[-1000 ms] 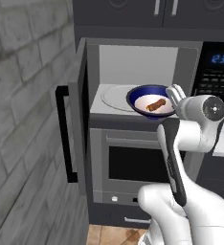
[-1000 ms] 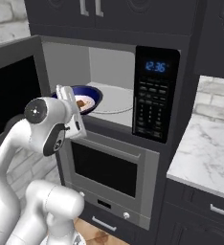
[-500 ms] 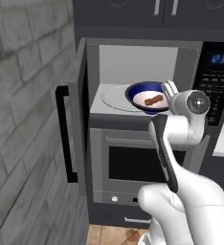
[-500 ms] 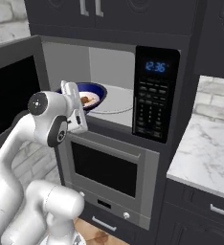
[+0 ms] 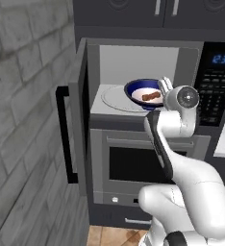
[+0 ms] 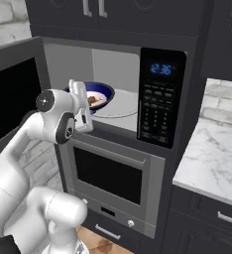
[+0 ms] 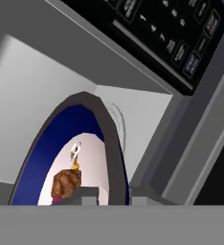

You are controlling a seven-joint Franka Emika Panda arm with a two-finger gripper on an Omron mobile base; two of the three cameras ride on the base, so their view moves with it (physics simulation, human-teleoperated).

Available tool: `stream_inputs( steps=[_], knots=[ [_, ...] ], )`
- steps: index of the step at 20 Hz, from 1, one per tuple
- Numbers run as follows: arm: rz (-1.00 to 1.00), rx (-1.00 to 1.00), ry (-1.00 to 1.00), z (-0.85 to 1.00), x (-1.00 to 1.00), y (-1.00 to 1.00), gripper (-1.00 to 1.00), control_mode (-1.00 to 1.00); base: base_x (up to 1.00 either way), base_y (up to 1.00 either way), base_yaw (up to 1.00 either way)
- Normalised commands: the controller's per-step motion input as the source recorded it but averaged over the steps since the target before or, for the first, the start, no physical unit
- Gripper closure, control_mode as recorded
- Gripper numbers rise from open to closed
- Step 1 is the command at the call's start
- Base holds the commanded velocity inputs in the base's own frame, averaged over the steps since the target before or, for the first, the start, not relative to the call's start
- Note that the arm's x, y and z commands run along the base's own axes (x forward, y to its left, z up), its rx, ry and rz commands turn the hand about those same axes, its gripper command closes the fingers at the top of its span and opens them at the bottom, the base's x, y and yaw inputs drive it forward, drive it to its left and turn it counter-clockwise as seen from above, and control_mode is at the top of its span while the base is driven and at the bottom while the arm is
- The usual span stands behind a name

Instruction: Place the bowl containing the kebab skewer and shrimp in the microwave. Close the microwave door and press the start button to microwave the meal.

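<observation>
The dark blue bowl sits in the open mouth of the microwave, over the front of the round glass turntable. Whether it touches the glass I cannot tell. My gripper is shut on the bowl's near rim. The brown kebab skewer lies on the white inside. A thin orange sliver above it may be the shrimp. The microwave door stands swung wide open to the left.
The black keypad panel with its blue display is just right of the cavity. Below is an oven. A brick wall flanks the left, a marble counter the right.
The hand has moved left and slightly up, carrying the bowl deeper into the microwave opening. The gripper's hold on the rim is unchanged.
</observation>
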Motion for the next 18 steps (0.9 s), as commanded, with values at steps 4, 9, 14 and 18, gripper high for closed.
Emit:
stream_inputs(
  steps=[4,9,14,18],
  knots=[
    [0.0,0.05,0.0,-0.06,0.43,0.0,1.0,-1.0,0.0,0.0,0.0],
    [-0.01,0.01,0.0,-0.15,0.47,-0.03,1.0,-1.0,0.0,0.0,0.0],
    [-0.02,0.0,0.0,-0.16,0.53,-0.08,1.0,-1.0,0.0,0.0,0.0],
    [-0.02,0.0,0.0,-0.12,0.57,-0.12,1.0,-1.0,0.0,0.0,0.0]
  ],
)
